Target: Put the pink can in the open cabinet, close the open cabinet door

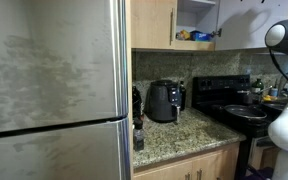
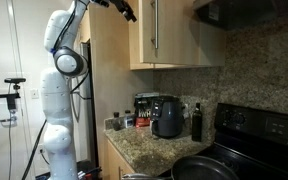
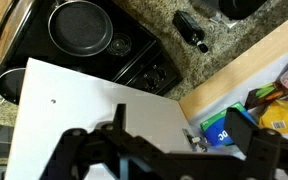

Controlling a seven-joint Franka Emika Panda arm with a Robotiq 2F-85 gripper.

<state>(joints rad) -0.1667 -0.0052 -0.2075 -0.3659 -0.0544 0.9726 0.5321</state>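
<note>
The cabinet [image 1: 196, 12] stands open above the counter, with yellow and blue packs on its white shelf. Its cabinet door [image 2: 179, 35] is swung out; its white inner face [image 3: 84, 110] fills the wrist view. My gripper [image 3: 179, 140] hangs open and empty right at the door's free edge, high up beside the door [image 2: 121, 9]. A blue box [image 3: 219, 130] lies just past the fingers. A small reddish thing, perhaps the pink can, stands on the counter left of the air fryer.
A black air fryer [image 1: 164, 100] and a dark bottle [image 2: 196, 122] stand on the granite counter [image 1: 174, 135]. The steel fridge [image 1: 54, 90] is on one side, the black stove [image 1: 234, 105] on the other. A pan [image 2: 204, 168] sits on the stove.
</note>
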